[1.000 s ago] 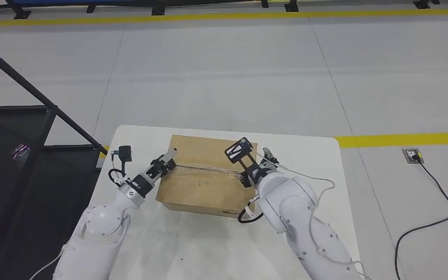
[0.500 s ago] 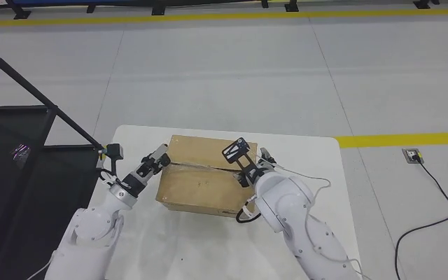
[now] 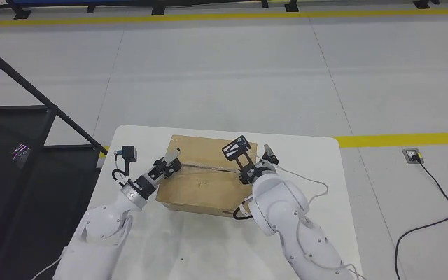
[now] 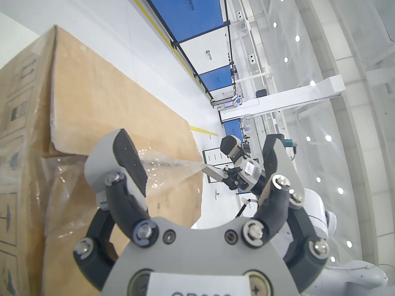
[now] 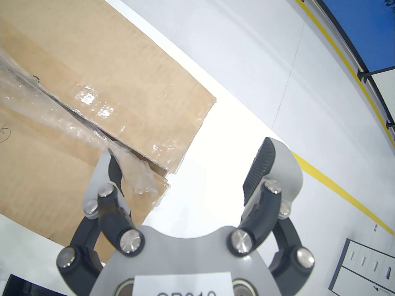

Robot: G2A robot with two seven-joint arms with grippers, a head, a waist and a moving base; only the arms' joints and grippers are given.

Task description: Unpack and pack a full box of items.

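Cardboard box (image 3: pixel 199 185): sits on the middle of the white counter (image 3: pixel 308 161) with its long side running from 9 o'clock to 3 o'clock. The top flaps are down and meet in a seam along that same line.

Clear tape (image 3: pixel 206 166): runs along the seam from the 9 o'clock end to the 3 o'clock end. It is wrinkled and partly lifted off the cardboard. In the right wrist view a dark gap shows between the flaps under it.

Left hand (image 3: pixel 168 168): at the box's 9 o'clock end, level with the seam. It is released, with the fingers spread wide. In the left wrist view one finger pad (image 4: pixel 128 155) lies against the crinkled tape where it wraps over the box end, and the other finger is in open air off the box.

Right hand (image 3: pixel 257 162): at the box's 3 o'clock end, by the flap corner. It is released, with the fingers wide apart. In the right wrist view a torn tape end (image 5: pixel 139 174) hangs at the flap corner against one finger, and the other finger is above bare counter, away from the box.

Yellow line (image 3: pixel 392 140): on the grey floor, at 3 o'clock from the counter.

Floor socket (image 3: pixel 411 155): just past the yellow line at 3 o'clock, with a black cable leading away.

Black frame (image 3: pixel 28 91): stands at 9 o'clock beside the counter.
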